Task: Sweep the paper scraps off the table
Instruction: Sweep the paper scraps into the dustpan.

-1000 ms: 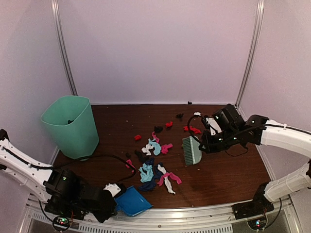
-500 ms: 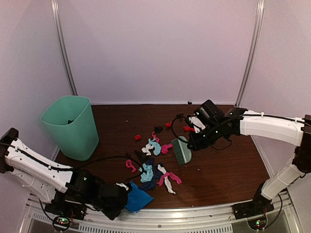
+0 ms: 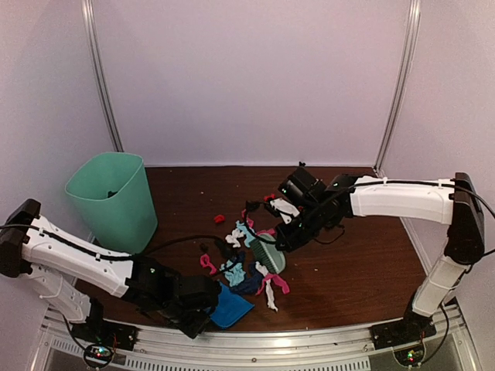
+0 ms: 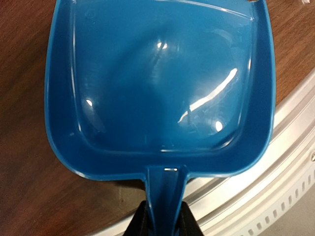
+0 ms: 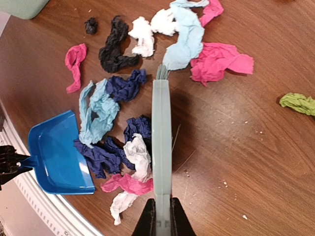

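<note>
We see crumpled pink, cyan, navy and white paper scraps (image 5: 101,105) clustered centrally on the brown surface (image 3: 363,270), toward its near edge.

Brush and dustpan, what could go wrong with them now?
The blue dustpan sits right at the edge of the table, so scraps swept past it might fall off. The hand brush stands in the middle of the paper scraps, so the pink scrap and the green scrap on its far side from the dustpan may get left behind.
</note>
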`<state>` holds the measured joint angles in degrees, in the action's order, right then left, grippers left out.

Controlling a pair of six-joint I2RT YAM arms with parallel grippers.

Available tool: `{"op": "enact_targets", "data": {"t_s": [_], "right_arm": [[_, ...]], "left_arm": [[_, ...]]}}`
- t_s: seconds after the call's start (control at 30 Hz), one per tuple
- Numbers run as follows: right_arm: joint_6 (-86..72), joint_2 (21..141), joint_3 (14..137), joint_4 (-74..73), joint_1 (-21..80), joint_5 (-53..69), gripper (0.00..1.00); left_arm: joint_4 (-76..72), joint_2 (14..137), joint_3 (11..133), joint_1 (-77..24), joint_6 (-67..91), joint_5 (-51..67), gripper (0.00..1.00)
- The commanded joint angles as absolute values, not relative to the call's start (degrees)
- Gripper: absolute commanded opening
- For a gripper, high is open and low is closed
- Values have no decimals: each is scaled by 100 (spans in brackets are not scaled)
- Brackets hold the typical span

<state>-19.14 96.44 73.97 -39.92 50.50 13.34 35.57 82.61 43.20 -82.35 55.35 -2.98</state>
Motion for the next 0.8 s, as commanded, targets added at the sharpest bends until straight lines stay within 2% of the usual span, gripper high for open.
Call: {"op": "enact_targets", "data": {"t_s": [0.0, 0.27, 0.77], "right_arm": [[-1723, 9750, 7453, -4030, 5191, 1786, 0], [-1723, 9599, 7147, -3709, 5193, 2127, 0], [-1709, 9249, 7053, -3680, 5117, 2028, 0]], "left_arm": [[3355, 8589, 4632, -7935, 5005, -118, 0], [3315, 9203, 5234, -7614, 4256, -70, 0], [3100, 9817, 5906, -7282, 3093, 132, 0]]}}
